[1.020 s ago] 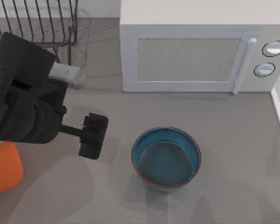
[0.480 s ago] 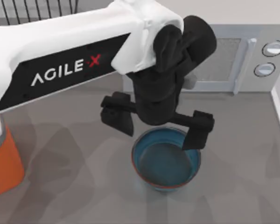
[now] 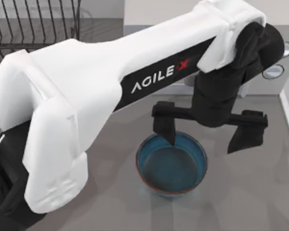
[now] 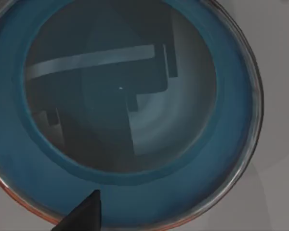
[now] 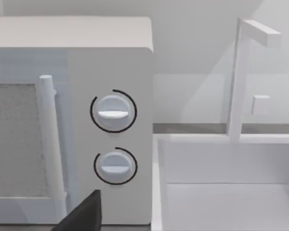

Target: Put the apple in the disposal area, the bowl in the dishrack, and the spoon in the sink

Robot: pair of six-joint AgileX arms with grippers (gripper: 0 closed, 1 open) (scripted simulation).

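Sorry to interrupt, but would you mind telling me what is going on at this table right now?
The left gripper hangs open just above the teal bowl, one finger over its rim and the other outside it, apparently lining up a grasp. The bowl sits empty on the grey table before the microwave, with the dishrack at the far left.

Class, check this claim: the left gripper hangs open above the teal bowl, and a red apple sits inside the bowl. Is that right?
Not quite. The left gripper does hang open above the bowl, but the bowl is empty: the left wrist view looks straight into it and no apple lies there.
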